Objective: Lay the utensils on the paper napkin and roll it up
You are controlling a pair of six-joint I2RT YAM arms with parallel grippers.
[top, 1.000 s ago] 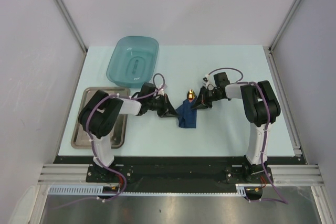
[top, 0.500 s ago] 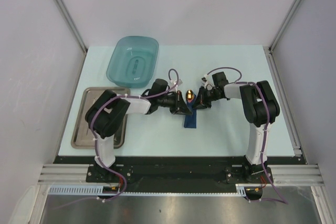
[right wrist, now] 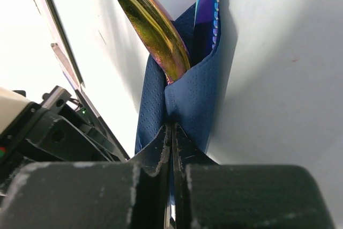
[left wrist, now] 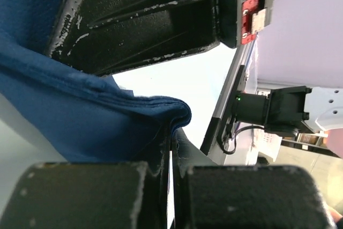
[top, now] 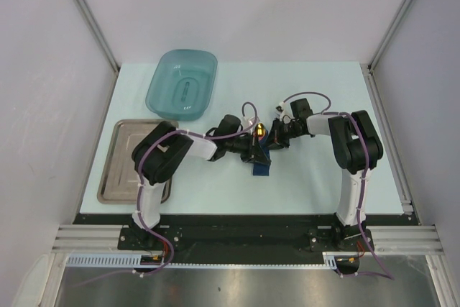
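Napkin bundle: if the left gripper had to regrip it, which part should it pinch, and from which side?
Probably the napkin on its near, all-paper stretch, coming in from the left across the bundle's length. The gold spoon bowl and an iridescent knife blade poke out of the far end, and the right gripper pinches a fold next to them, so that end is crowded and hard.

The pale green table [top: 316, 98] carries three things. A teal tub [top: 182, 84] sits at the far left. Just on its near side a metal tray [top: 118, 159] lies along the left edge. Near the middle lies a navy napkin [top: 260, 167], bunched into a narrow strip, with a gold spoon [top: 258, 129] bowl showing at its far end.
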